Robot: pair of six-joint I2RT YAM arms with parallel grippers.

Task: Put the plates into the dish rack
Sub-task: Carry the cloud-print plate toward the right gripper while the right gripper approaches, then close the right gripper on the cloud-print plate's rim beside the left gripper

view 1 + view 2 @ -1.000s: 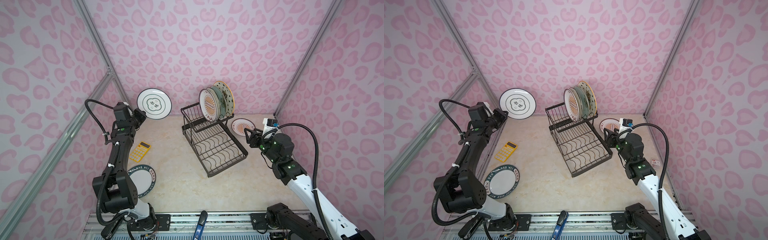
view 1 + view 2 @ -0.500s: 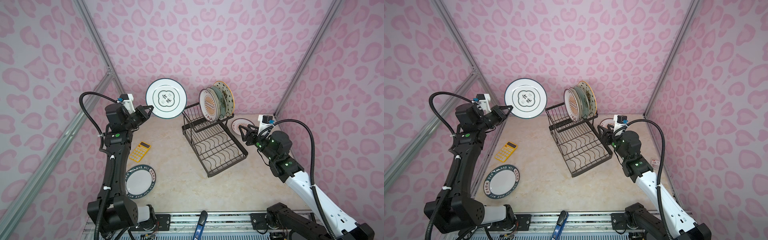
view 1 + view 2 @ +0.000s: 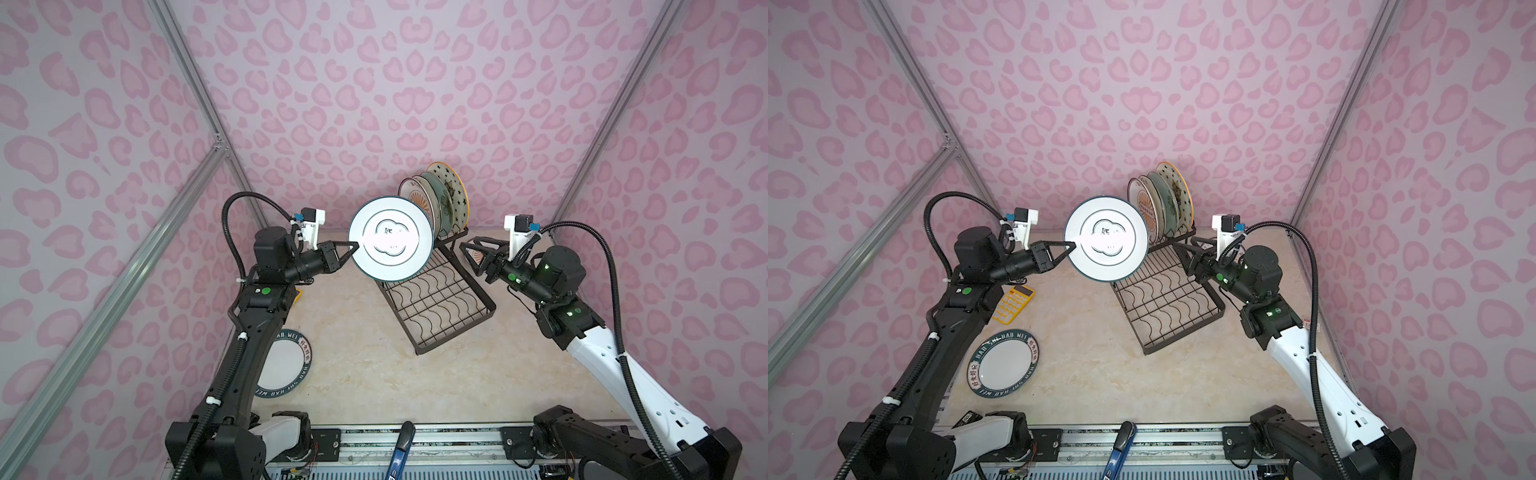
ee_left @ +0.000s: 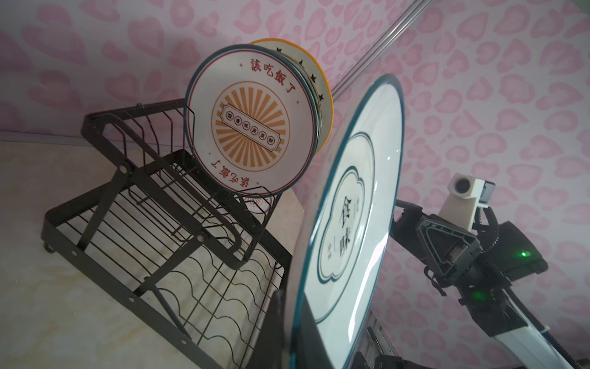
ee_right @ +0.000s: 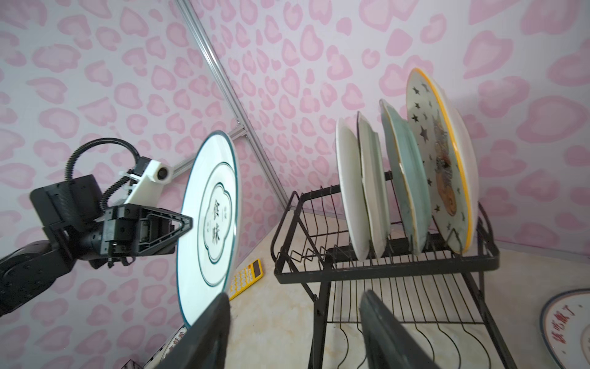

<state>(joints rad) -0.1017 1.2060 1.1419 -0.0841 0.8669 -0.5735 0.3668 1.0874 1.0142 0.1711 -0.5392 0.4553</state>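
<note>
My left gripper (image 3: 354,248) (image 3: 1072,246) is shut on the rim of a white plate with a dark ring (image 3: 390,237) (image 3: 1106,237) (image 4: 351,223) (image 5: 209,230). It holds the plate upright in the air, just left of the black wire dish rack (image 3: 457,331) (image 3: 1185,331) (image 5: 383,274). Several plates (image 3: 434,195) (image 3: 1160,199) stand in the rack's raised basket. A green-rimmed lettered plate (image 3: 1004,359) lies flat at the front left. An orange sunburst plate (image 5: 568,326) lies on the table to the right of the rack. My right gripper (image 3: 467,242) (image 5: 295,295) is open and empty beside the rack's right side.
A yellow calculator (image 3: 1013,303) (image 5: 247,279) lies on the table under the left arm. A blue-handled tool (image 3: 1119,449) rests on the front rail. Pink patterned walls close in on three sides. The rack's lower wavy tray (image 4: 204,287) holds nothing.
The left arm has carried the white plate up and to the right, from the back left wall to beside the rack. The right gripper has risen and swung left toward the rack.
</note>
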